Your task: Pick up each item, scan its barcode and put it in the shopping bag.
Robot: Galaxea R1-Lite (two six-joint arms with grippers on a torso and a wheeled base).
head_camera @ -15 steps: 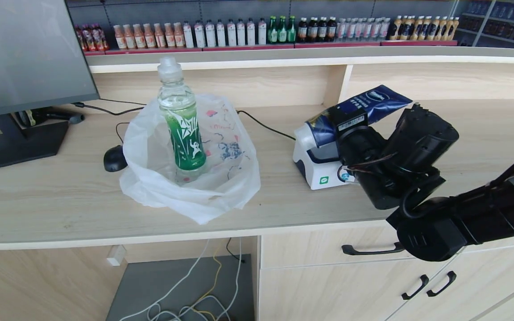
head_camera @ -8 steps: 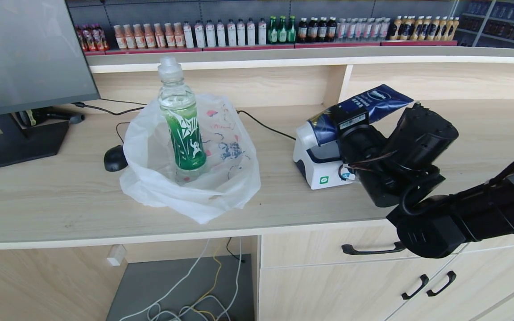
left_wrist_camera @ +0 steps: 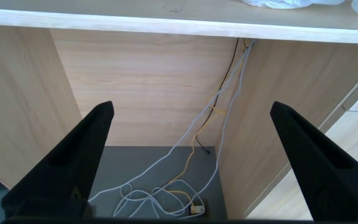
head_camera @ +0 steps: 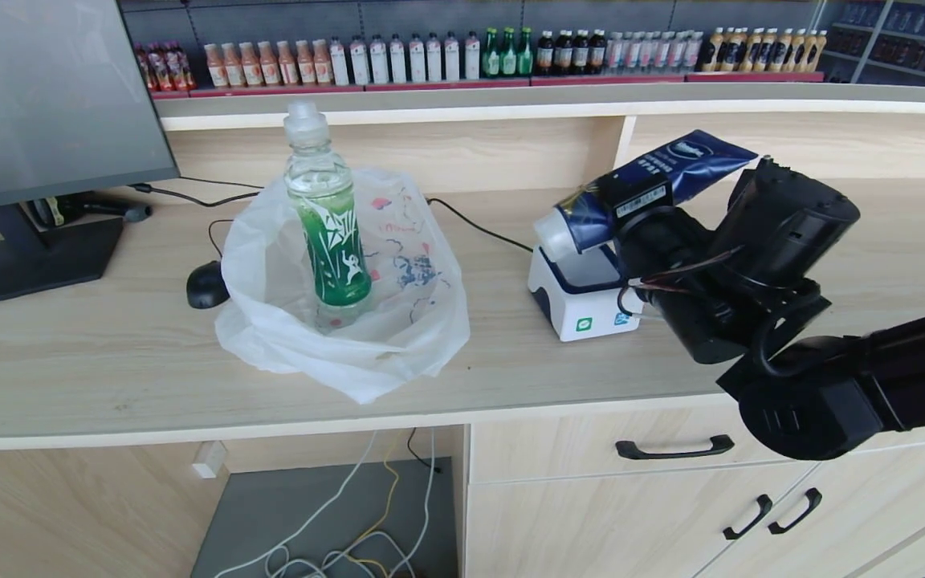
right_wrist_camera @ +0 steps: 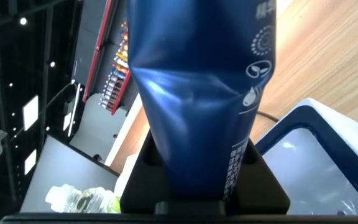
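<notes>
My right gripper (head_camera: pixel 629 210), jaws tight on the blue tube (head_camera: pixel 675 170) just above the scanner (head_camera: pixel 579 305); my left gripper (left_wrist_camera: pixel 191 115), jaws apart.

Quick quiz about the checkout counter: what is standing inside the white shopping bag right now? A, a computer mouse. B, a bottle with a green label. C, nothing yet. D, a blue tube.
B: the green-label bottle stands upright inside the shopping bag, while the blue tube is held in the right gripper above the scanner, and the mouse lies on the counter beside the bag.
</notes>
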